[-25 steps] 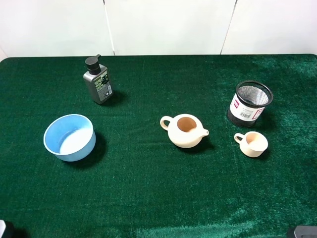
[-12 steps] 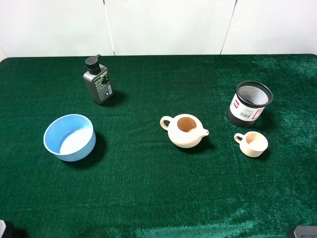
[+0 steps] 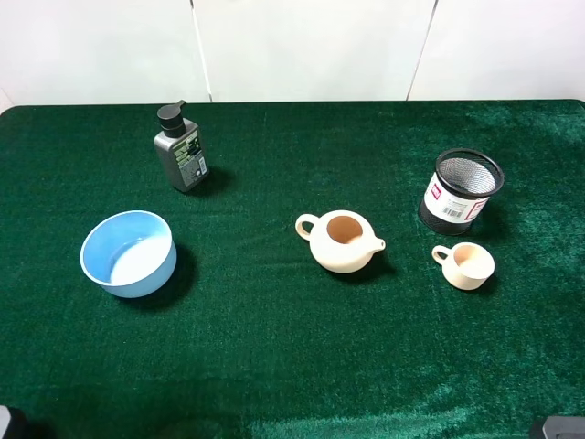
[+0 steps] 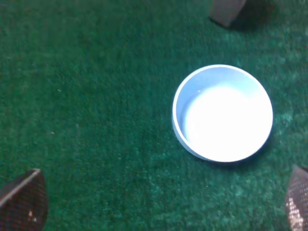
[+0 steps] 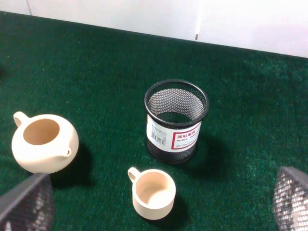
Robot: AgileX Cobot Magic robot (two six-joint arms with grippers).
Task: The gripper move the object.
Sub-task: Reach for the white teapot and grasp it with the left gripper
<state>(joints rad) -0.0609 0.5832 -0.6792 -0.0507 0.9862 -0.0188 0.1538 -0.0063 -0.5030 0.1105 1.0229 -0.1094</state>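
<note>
Presently itemised on the green cloth (image 3: 274, 357): one cream teapot (image 3: 341, 242), lidless and upright near the middle, loop handle toward the left, short spout toward the right, touched by nothing; one small cream cup (image 3: 466, 265) to its right, apart from it; one black mesh pen pot (image 3: 462, 192) just behind the cup; one blue bowl (image 3: 128, 253) at the left; one grey pump bottle (image 3: 180, 151) behind the bowl. Of the arms, the left gripper (image 4: 161, 199) hangs over the cloth near the bowl, fingers spread wide, empty; the right gripper (image 5: 159, 199) likewise spread and empty, facing cup, pen pot and teapot.
</note>
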